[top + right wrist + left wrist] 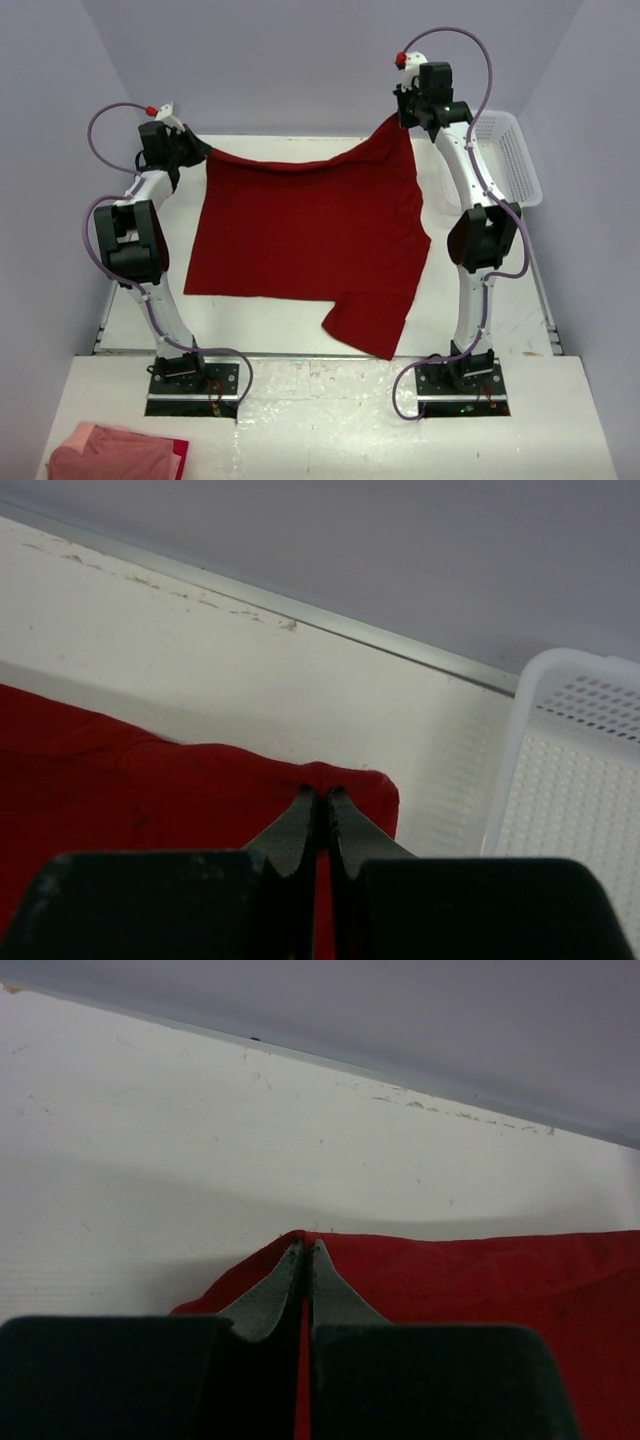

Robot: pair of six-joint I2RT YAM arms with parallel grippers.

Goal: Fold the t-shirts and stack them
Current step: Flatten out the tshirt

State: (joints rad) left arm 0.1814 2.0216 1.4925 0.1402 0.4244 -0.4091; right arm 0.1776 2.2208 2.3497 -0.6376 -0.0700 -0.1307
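A plain deep red t-shirt (310,235) hangs between my two grippers over the white table (300,330), its lower part and one sleeve draped toward the near edge. My left gripper (197,150) is shut on the shirt's far left corner; the left wrist view shows the fingertips (293,1260) pinching red cloth (480,1280). My right gripper (405,122) is shut on the far right corner, held higher; the right wrist view shows the fingertips (303,802) closed on the cloth (150,790). More pink and red cloth (115,452) lies at the near left.
A white plastic mesh basket (508,155) stands at the back right of the table, close beside my right arm; it also shows in the right wrist view (570,780). The grey back wall (300,60) rises just behind both grippers.
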